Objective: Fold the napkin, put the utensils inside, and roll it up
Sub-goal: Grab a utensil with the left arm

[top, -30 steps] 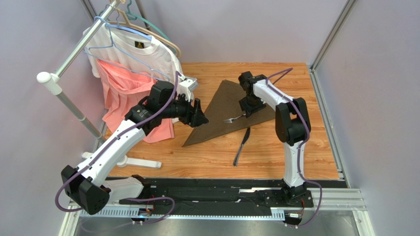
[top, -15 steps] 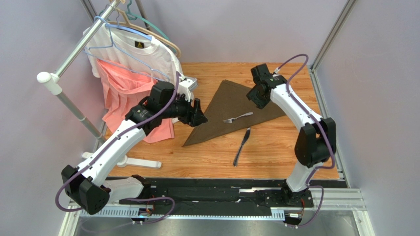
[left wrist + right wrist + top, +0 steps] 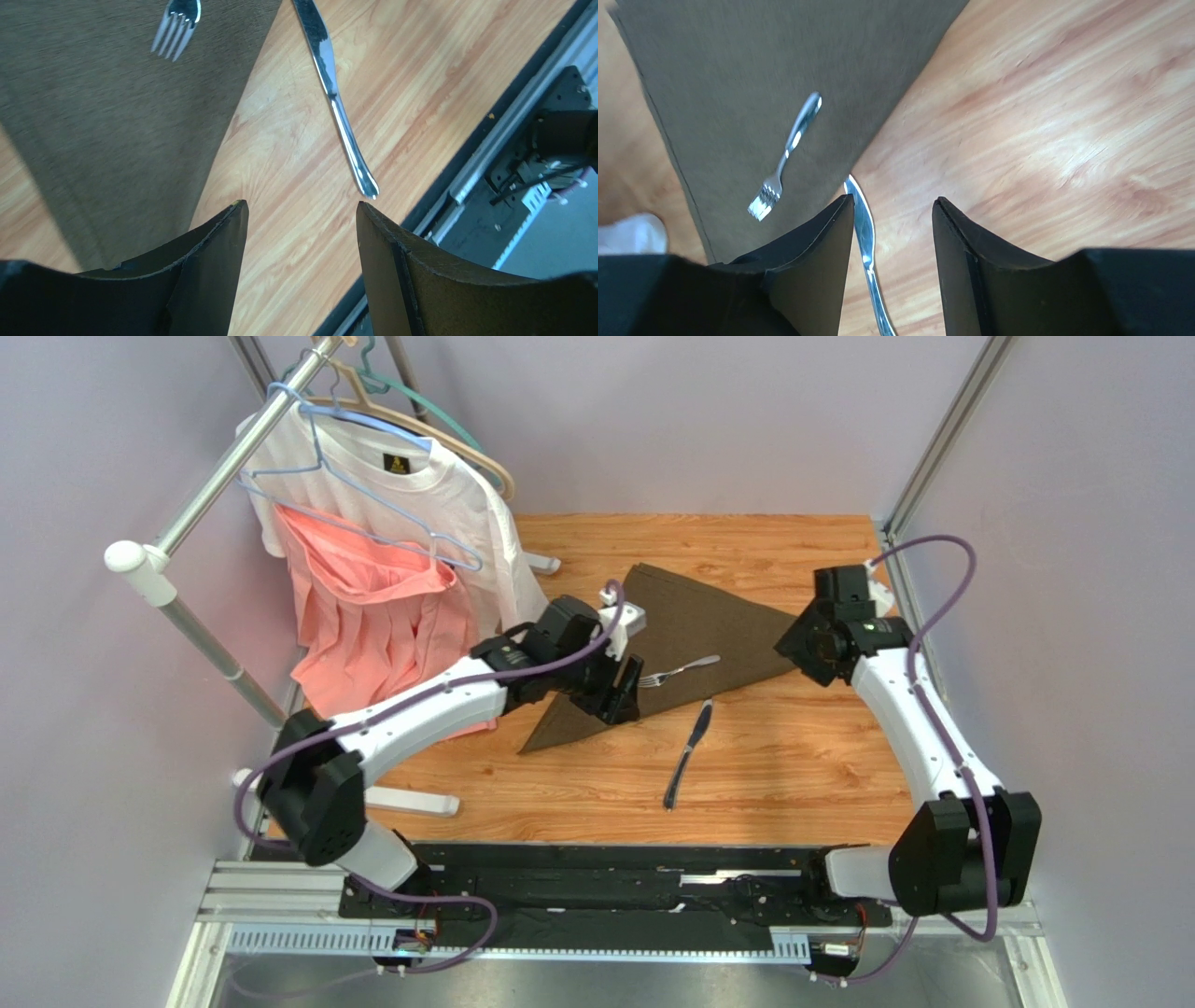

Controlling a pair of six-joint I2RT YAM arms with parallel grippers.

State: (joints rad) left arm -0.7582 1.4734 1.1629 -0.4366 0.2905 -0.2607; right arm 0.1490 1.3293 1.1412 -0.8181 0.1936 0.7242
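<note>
The slim silver metal table knife [image 3: 689, 751] lay on bare wood just beside the dark olive-brown cloth napkin [image 3: 709, 616], long axis near-to-far. The left gripper [image 3: 302, 210], jaws spread and empty, hovered nearer, apparently above the napkin's near corner.

White arm links [image 3: 421, 711], black joints [image 3: 316, 798], purple cables [image 3: 929, 541].

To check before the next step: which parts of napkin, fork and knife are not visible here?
- Top view: napkin, part of its left edge hidden under the left arm.
- Left wrist view: fork, handle cut off by the top edge.
- Right wrist view: knife, one end cut off by the bottom edge.
</note>
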